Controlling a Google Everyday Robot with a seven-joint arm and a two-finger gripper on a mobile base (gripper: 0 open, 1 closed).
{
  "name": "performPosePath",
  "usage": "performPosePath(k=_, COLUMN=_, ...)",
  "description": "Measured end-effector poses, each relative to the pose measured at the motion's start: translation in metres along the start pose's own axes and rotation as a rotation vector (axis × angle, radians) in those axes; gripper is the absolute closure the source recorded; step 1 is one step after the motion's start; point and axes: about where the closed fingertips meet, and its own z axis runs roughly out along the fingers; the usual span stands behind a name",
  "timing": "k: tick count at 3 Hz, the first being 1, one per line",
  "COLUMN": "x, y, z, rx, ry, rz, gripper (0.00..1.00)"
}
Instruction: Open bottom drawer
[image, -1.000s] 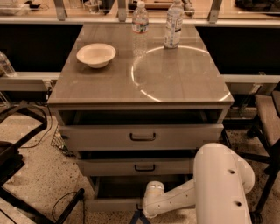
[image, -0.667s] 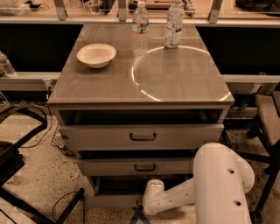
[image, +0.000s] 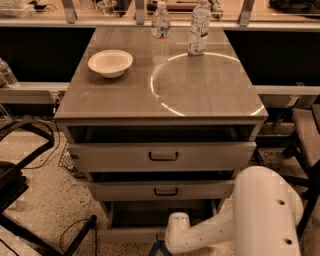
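Observation:
The bottom drawer (image: 125, 234) is the lowest of three grey-taupe drawers in the cabinet. It stands pulled out, and its plain grey inside (image: 160, 212) shows. Its handle is mostly hidden behind my wrist. My gripper (image: 156, 248) is at the drawer's front, near the middle, at the very bottom edge of the view, and is mostly cut off. My white arm (image: 260, 215) reaches in from the lower right. The middle drawer (image: 165, 191) and the top drawer (image: 163, 156) each stand slightly out, with their dark bar handles in view.
On the cabinet top (image: 125, 95) stand a white bowl (image: 110, 62) and two water bottles (image: 160, 31) (image: 199, 26). A black chair base (image: 20, 200) and cables lie on the floor to the left. A seat (image: 307, 135) is at the right.

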Motion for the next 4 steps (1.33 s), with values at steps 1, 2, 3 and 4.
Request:
performPosePath(k=1, x=0.002, y=0.011, z=-0.007, rx=0.009, ry=0.007, rz=0.005, gripper=1.0)
performPosePath(k=2, x=0.002, y=0.012, z=-0.007, rx=0.009, ry=0.007, rz=0.005, gripper=1.0)
performPosePath(k=3, x=0.004, y=0.015, z=-0.011, rx=0.019, ry=0.01, rz=0.008, gripper=1.0)
performPosePath(k=4, x=0.006, y=0.017, z=-0.023, rx=0.035, ry=0.017, rz=0.011, gripper=1.0)
